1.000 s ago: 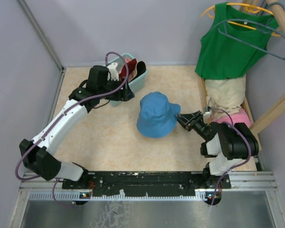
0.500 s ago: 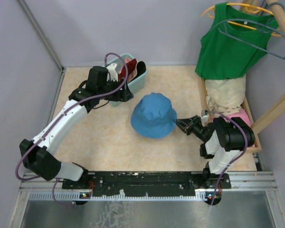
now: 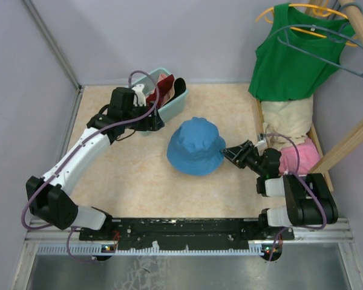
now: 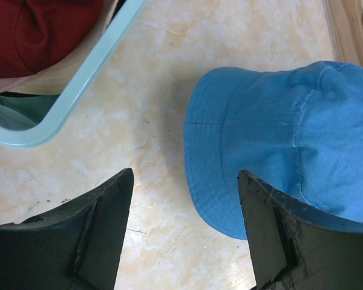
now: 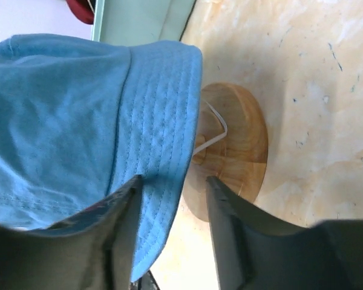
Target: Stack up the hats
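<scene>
From above, the blue hat (image 3: 195, 147) sits mid-table (image 3: 133, 175), crown up. The red hat (image 3: 164, 81) lies in the basket (image 3: 176, 106) at far left. At the right edge the beige cloth (image 3: 287, 118) lies just beyond the pink cloth (image 3: 297, 158), below a hanging tank top (image 3: 296, 57). The left fingers (image 3: 161, 121) hang beside the basket's near wall. The right fingers (image 3: 227, 153) reach the blue hat's right brim.

The left wrist view shows its fingers spread wide over bare table and gripping nothing, with the blue brim just beside one.

The right wrist view shows its fingers parted, not clamped, with the brim's edge against one. A wooden disc (image 5: 245, 139) shows under the brim.
</scene>
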You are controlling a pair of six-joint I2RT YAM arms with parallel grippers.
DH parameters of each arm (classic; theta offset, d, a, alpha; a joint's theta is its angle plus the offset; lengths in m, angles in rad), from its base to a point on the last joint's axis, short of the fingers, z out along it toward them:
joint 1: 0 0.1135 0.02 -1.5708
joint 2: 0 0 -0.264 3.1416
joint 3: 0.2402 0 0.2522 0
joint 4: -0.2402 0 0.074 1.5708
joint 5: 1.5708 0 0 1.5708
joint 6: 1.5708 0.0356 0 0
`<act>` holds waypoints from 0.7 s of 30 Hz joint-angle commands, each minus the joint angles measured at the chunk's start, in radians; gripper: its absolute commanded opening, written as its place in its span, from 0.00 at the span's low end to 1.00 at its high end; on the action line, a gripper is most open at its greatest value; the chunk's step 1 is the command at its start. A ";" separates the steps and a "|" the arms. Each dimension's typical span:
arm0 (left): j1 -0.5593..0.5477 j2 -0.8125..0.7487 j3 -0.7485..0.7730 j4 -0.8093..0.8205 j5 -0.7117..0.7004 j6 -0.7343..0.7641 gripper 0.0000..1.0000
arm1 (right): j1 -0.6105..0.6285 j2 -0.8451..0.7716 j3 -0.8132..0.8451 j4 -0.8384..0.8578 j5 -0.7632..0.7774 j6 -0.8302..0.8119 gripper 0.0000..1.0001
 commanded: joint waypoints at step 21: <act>0.255 0.320 0.350 0.158 0.207 0.239 0.78 | -0.010 -0.464 0.178 -0.767 0.179 -0.291 0.91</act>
